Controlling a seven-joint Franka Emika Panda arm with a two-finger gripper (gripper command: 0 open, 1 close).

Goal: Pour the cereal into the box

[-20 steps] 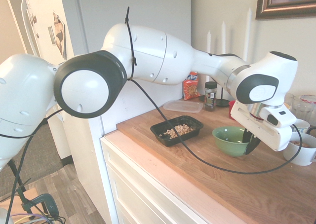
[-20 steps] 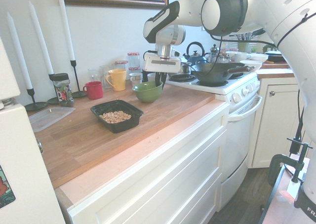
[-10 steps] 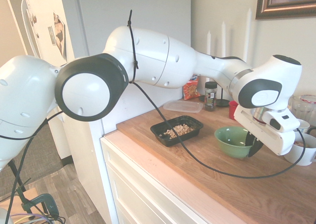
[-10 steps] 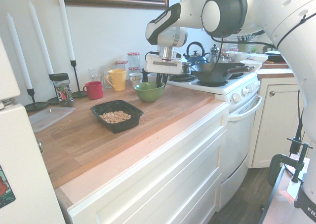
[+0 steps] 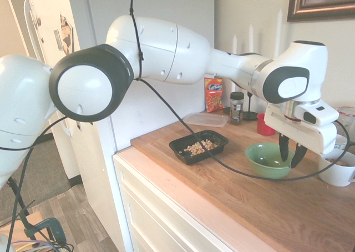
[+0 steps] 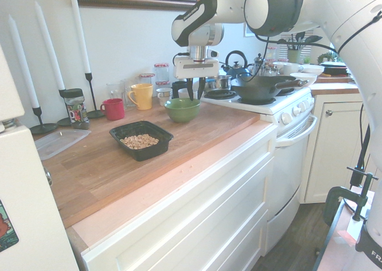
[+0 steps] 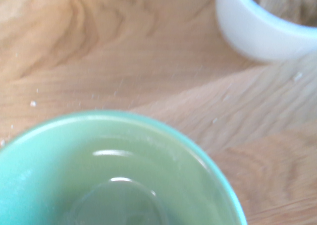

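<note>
Cereal point(image 5: 200, 147), light, loose and likely brittle, lies in the box point(image 5: 182, 156), centre frame, best gripped by its rim; gripper point(image 5: 289, 160) fingers stand apart.

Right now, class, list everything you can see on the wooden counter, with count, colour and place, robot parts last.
box: one, black, left of the bowl in the first exterior view
cereal: one heap, tan, in the box
bowl: one, green, empty, below the claw
white mug: one, white, brown contents, beside the bowl
red mug: one, red, beside the yellow mug
yellow mug: one, yellow, behind the bowl
jar: one, dark lid, near the candles
candles: three, white, on dark holders
snack bag: one, orange, beside the jar
claw: one, black fingers apart, at the bowl
</note>
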